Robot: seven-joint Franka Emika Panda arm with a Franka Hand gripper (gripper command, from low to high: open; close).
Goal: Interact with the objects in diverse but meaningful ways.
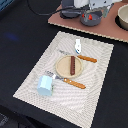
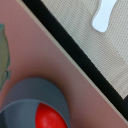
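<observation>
A grey long-handled saucepan point(image 1: 90, 19) stands on a pinkish board point(image 1: 65, 22) at the back, with a red tomato point(image 1: 89, 16) inside it. In the wrist view the saucepan point(image 2: 35, 95) and tomato point(image 2: 50, 118) show close up. My gripper point(image 1: 98, 8) hangs just above the saucepan; its fingers are blurred and do not appear in the wrist view. On the beige placemat point(image 1: 35, 70) a brown sausage point(image 1: 73, 63) lies on a tan plate point(image 1: 64, 66). A light-blue cup point(image 1: 44, 85) lies near the front. A small white shaker point(image 1: 78, 46) point(image 2: 103, 15) lies near the mat's far edge.
A beige bowl point(image 1: 123, 17) stands on the board at the exterior view's right edge. An orange-handled fork point(image 1: 67, 81) and knife point(image 1: 82, 57) flank the plate. The black table point(image 1: 20, 35) surrounds the mat. A greenish object point(image 2: 4, 55) shows at the wrist view's edge.
</observation>
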